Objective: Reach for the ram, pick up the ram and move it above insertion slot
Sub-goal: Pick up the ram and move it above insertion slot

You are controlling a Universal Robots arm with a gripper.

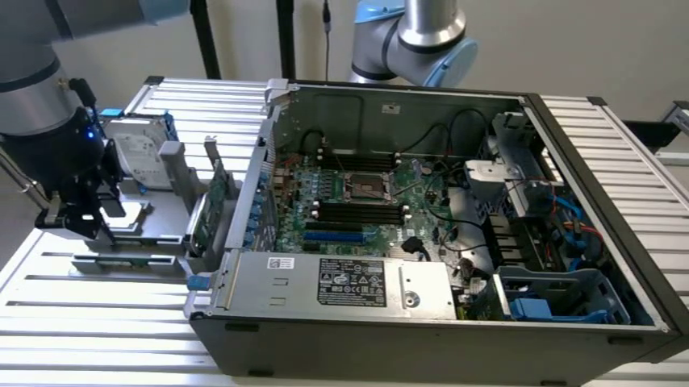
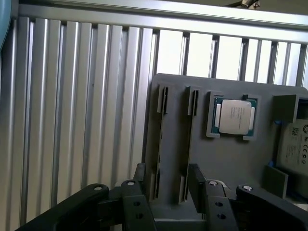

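The ram (image 1: 124, 260) is a thin strip with green tints, seen edge-on in the front slot of the grey holder (image 1: 161, 214) at the exterior view's left, outside the computer case. My gripper (image 1: 81, 224) hangs over the holder's left end, a little above it. In the wrist view my gripper (image 2: 167, 175) is open. Its black fingers (image 2: 195, 177) stand on either side of two narrow slots (image 2: 160, 144) in the holder (image 2: 231, 159). Thin dark edges run down those slots. Nothing is held. The black memory slots (image 1: 356, 211) lie on the motherboard inside the case.
A processor chip (image 2: 234, 117) sits in a pocket of the holder, with a silver hard drive (image 1: 140, 153) beyond it. A green expansion card (image 1: 219, 193) stands upright between the holder and the case wall (image 1: 253, 201). A second arm (image 1: 425, 40) stands behind the case. Ribbed aluminium table (image 1: 108, 322) surrounds everything.
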